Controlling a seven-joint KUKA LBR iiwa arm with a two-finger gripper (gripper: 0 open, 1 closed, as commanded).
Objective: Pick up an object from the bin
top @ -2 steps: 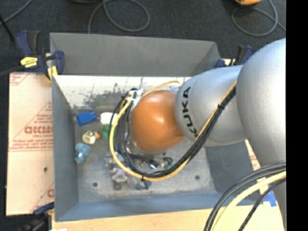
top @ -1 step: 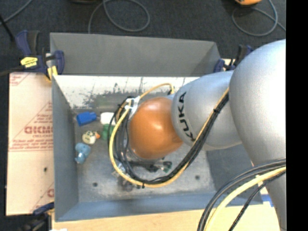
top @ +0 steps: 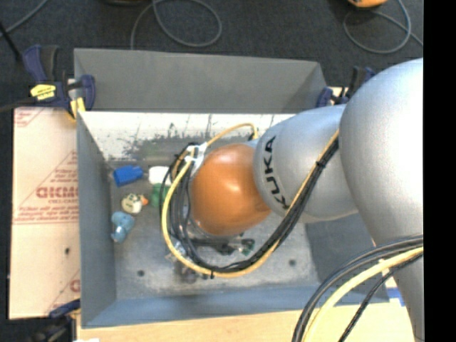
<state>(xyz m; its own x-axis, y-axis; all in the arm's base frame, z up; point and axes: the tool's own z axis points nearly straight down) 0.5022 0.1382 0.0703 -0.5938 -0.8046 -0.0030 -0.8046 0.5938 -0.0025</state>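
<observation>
Part of my gripper's dark body (top: pixel 208 245) shows under the orange wrist cover, low over the middle of the bin floor. Left of it lie a few small things, all apart from it. A dark blue block (top: pixel 128 174) sits by the back left, with a white piece (top: pixel 157 173) and a green piece (top: pixel 161 191) beside it. A small cream thing with an orange spot (top: pixel 132 204) lies below the block. A pale blue rounded thing (top: pixel 121 226) rests near the left wall. A tiny green bit (top: pixel 246 246) peeks out by the cover's lower right.
The silver arm comes in from the right and covers the bin's right half. Yellow and black cables loop around the orange cover down to the floor. Bare grey floor runs along the front wall.
</observation>
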